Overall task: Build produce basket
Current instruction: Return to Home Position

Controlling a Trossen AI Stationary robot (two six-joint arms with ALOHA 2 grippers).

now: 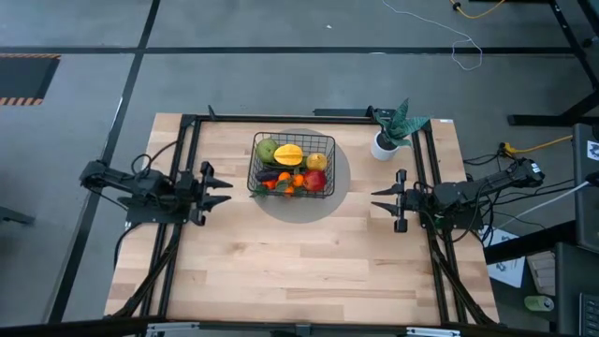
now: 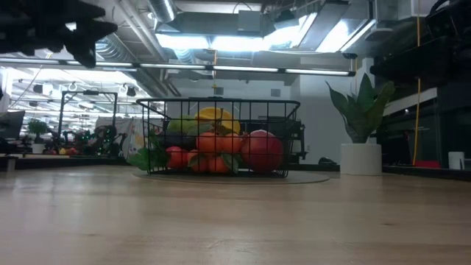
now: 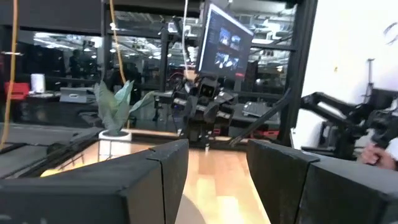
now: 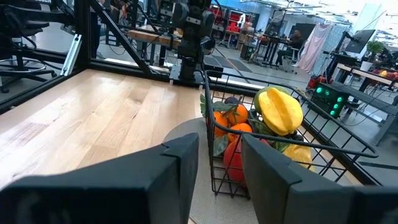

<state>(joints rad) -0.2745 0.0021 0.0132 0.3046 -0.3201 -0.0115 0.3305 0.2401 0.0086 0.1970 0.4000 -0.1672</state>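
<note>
Basket [image 1: 253, 167]: black wire mesh, upright on a round grey mat [image 1: 309, 211], midway across the worktop [image 1: 299, 271] and nearer the edge where the plant [image 1: 388, 140] stands.
Produce: all inside the basket. A yellow starfruit [image 1: 288, 153] lies on top, with a green pear [image 1: 267, 148] and a yellow fruit [image 1: 318, 161] beside it. A red fruit [image 1: 315, 180], tangerines [image 1: 293, 183] and a dark eggplant [image 1: 269, 175] sit lower down.
Left arm: the left hand [image 1: 227, 191] is to the left of the basket and apart from it — fingers spread, nothing between them.
Right arm: the right hand [image 1: 377, 200] is to the right of the basket, pointing toward it, clear of the wire — released, a gap between its fingers, empty.
Plant: green leaves in a white pot, near the worktop's corner on the right arm's side, apart from the basket.
</note>
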